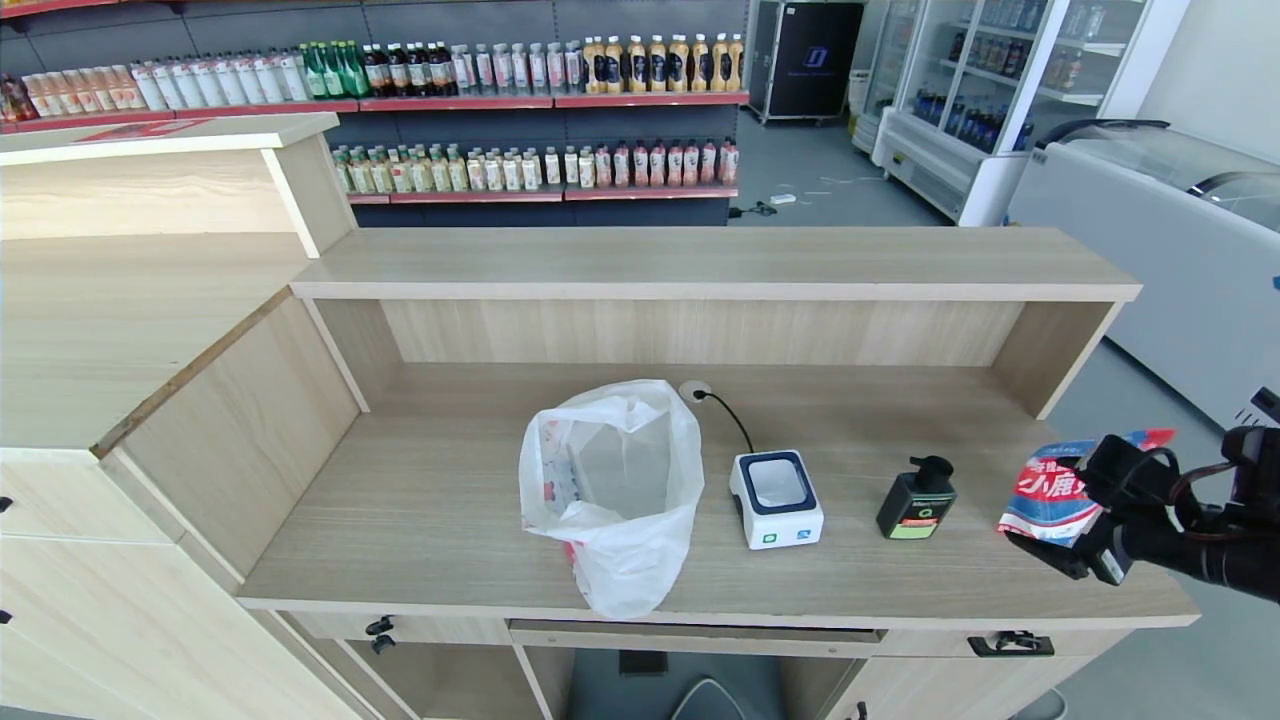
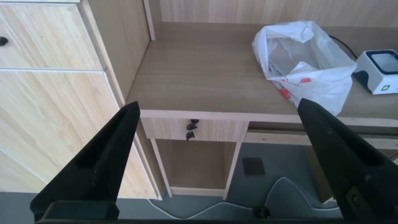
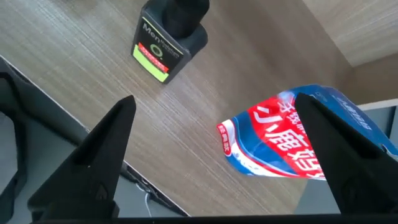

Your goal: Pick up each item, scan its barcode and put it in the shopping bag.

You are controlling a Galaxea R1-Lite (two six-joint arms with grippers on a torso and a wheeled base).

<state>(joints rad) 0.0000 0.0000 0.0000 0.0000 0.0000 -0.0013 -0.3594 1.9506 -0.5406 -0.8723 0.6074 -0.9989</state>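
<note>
Off the left front corner of the counter (image 1: pixel 420 500), the left gripper (image 2: pixel 219 106) hangs at a level above the counter top. Its fingers (image 2: pixel 99 168) are spread wide and released, with nothing between them.

On the counter, left of centre and near the front edge, stands the shopping bag (image 1: pixel 610 490). It is white, thin plastic, and its mouth is open upward. Its lower part reaches the front edge. What lies inside cannot be made out.

Just beside the bag, on its right, sits the barcode scanner (image 1: pixel 775 497), a white block with a dark-framed window facing up. A black cable (image 1: pixel 728 415) runs from it to a round port in the counter toward the rear.

Right of the scanner and apart from it stands a dark pump bottle (image 1: pixel 917 500), upright, with a green and red label.

At the right end of the counter is the snack packet (image 3: pixel 280 143), printed red, blue and white. The right gripper (image 3: pixel 216 98) is at the packet with its fingers (image 3: pixel 348 155) spread apart and not clamped. The packet lies between them, close against one finger and well apart from the other. Whether the packet rests flat on the counter cannot be told.
</note>
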